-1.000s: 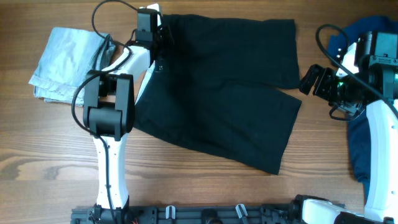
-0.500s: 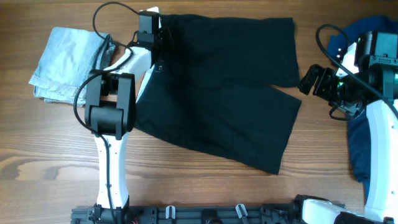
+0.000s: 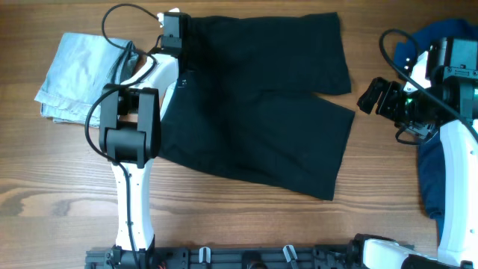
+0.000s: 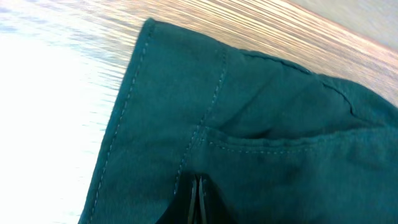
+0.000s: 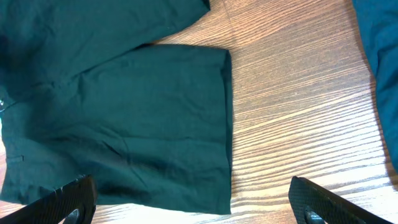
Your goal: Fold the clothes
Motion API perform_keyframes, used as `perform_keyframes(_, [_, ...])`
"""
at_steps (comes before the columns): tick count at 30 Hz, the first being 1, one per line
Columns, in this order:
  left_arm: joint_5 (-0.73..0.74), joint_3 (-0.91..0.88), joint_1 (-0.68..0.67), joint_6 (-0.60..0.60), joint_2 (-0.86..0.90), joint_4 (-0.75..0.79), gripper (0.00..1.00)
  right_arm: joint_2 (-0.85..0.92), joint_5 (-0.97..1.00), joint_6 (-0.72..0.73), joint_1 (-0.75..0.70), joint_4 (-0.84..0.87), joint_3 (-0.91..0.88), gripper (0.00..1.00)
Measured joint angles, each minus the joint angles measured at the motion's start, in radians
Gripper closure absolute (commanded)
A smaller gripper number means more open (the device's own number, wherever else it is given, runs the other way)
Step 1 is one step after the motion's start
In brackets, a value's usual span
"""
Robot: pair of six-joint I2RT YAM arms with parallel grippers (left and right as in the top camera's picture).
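The black shorts lie flat across the middle of the table, waistband at the left, two legs pointing right. My left gripper is shut on the shorts' waistband at the far left corner; in the left wrist view its jaws pinch the dark fabric by a pocket seam. My right gripper is open and empty, hovering right of the leg hems; its wrist view shows the nearer leg below. A pale blue denim piece lies folded at the left. Royal blue garments lie at the right edge.
Bare wooden table surrounds the shorts at the front and the left front. The left arm's body stands over the shorts' left edge. A black rail runs along the front edge.
The left gripper has pulled the waistband corner left and slightly toward the front edge. The whole shorts slid left with it, so the leg hems now lie farther from the right gripper.
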Motion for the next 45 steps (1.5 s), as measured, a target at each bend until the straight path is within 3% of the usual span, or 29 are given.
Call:
perform_keyframes(9, [-0.059, 0.000, 0.001, -0.059, -0.007, -0.012, 0.95, 0.000, 0.000, 0.000, 0.000, 0.000, 0.000, 0.00])
perform_keyframes(13, [-0.077, -0.016, 0.008, -0.064, -0.045, -0.044, 0.71, 0.000, 0.000, 0.000, 0.000, 0.000, 0.000, 0.00])
perform_keyframes(15, [-0.084, -0.028, 0.014, -0.067, -0.093, -0.076, 0.65, 0.000, 0.000, 0.000, 0.000, 0.000, 0.000, 0.00])
perform_keyframes(21, [-0.099, -0.032, 0.022, -0.070, -0.406, -0.376, 0.63, 0.000, 0.000, 0.000, 0.000, 0.000, -0.001, 0.00])
perform_keyframes(25, [-0.103, -0.019, 0.021, -0.080, -0.694, -0.676, 0.60, 0.000, 0.001, 0.000, 0.000, 0.000, -0.002, 0.00])
perform_keyframes(29, [-0.090, -0.011, 0.021, -0.094, -0.838, -0.939, 0.55, 0.002, 0.000, 0.000, 0.000, 0.000, -0.002, 0.00])
perform_keyframes(30, [-0.081, -0.011, 0.021, -0.097, -0.858, -0.994, 0.53, 0.002, 0.001, 0.000, 0.000, 0.003, -0.002, 0.00])
perform_keyframes(32, [-0.062, -0.011, 0.021, -0.105, -0.885, -1.102, 0.32, 0.002, 0.001, 0.000, 0.000, 0.002, -0.002, 0.00])
perform_keyframes(33, [-0.055, -0.011, 0.021, -0.105, -0.888, -1.147, 0.29, 0.002, 0.000, 0.000, 0.000, 0.001, -0.002, 0.00])
perform_keyframes(38, [-0.030, -0.052, 0.021, -0.111, -0.884, -1.244, 0.29, 0.002, 0.004, 0.000, 0.000, 0.038, -0.003, 0.00])
perform_keyframes(45, [0.030, -0.214, 0.021, -0.087, -0.873, -1.243, 0.28, 0.003, 0.015, 0.000, 0.000, 0.208, -0.003, 0.00])
